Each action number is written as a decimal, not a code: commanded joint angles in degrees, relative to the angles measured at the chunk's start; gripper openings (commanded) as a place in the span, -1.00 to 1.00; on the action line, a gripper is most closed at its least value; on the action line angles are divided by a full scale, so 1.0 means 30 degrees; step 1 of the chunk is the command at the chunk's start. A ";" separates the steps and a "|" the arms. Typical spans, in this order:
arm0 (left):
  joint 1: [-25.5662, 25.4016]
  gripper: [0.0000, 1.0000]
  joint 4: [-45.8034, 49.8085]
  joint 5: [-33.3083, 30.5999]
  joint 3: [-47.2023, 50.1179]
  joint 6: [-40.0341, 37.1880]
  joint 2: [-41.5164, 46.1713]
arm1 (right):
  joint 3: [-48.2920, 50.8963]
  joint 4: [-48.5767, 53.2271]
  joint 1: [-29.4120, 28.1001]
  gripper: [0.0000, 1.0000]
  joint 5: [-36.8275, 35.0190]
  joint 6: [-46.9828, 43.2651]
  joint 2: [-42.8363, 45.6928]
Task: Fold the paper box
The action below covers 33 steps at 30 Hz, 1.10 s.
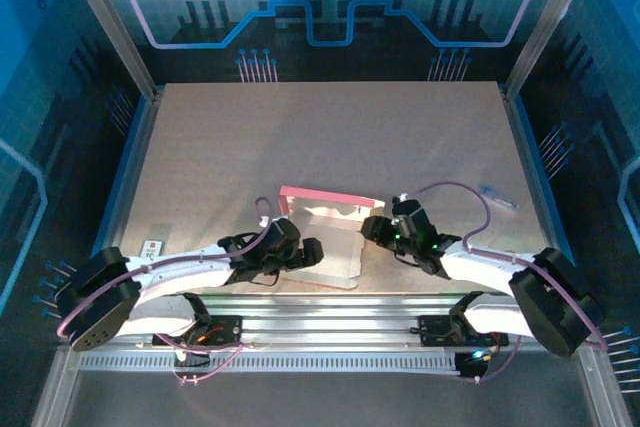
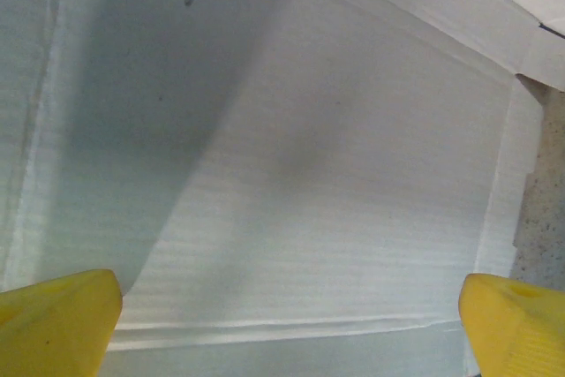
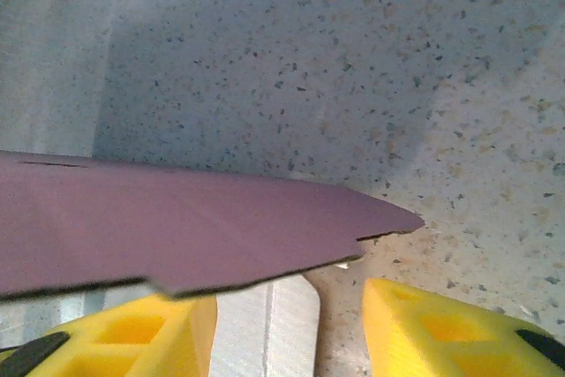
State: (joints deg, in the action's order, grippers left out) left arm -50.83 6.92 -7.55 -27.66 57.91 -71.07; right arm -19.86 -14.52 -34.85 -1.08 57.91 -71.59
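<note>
— Where do we have the paper box (image 1: 335, 247)?
— We find it on the worktop (image 1: 400, 127), close to the near edge and between our two arms. Its whitish face looks up, and the far panel is raised, showing pink along the back
— What about our left hand (image 1: 306, 251)?
— It is at the box's left side, over the sheet. Through the left wrist camera we look straight onto the whitish face and its creases. The two yellow fingertips (image 2: 53, 328) stand wide apart at the bottom corners, gripping nothing
— And our right hand (image 1: 373, 230)?
— It sits at the box's right side. From its wrist we see a pink flap (image 3: 177, 236) crossing just in front of the yellow fingers (image 3: 441, 333) and covering the top of the left one. The fingers stand partly apart, a whitish strip shows in the gap, and we see nothing pinched between them
— Anything else we should note?
— A small card (image 1: 152, 244) with a red mark lies on the worktop's left side, well apart from the box and just beside our left arm
</note>
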 commanded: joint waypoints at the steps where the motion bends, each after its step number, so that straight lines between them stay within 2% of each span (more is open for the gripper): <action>1: 0.0081 0.99 -0.0474 0.0597 -0.0398 -0.0039 -0.0370 | -0.0586 -0.0465 -0.0043 -0.04 -0.0325 0.0300 -0.0618; 14: 0.0072 0.99 -0.1665 0.0905 0.0893 0.1175 -0.0100 | -0.1750 -0.1298 -0.0047 -0.13 -0.1275 0.0150 -0.2989; 20: 0.0038 0.99 -0.1821 0.0833 0.1111 0.1352 -0.0079 | -0.1960 -0.0435 -0.0156 -0.14 -0.2351 -0.0109 -0.2608; 23: -0.0016 0.99 -0.1865 0.0785 0.1120 0.1384 -0.0144 | -0.1936 0.1043 -0.0161 -0.13 -0.3084 -0.0142 -0.1985; 33: -0.0395 0.99 -0.2631 0.0789 0.1091 0.2045 -0.0481 | -0.2337 0.0681 -0.0128 -0.12 -0.2349 -0.0734 -0.2770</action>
State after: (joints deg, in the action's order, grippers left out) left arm -51.40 -0.54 -6.15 -25.71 62.26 -71.33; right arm -24.95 -12.69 -34.85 -7.44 56.75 -78.67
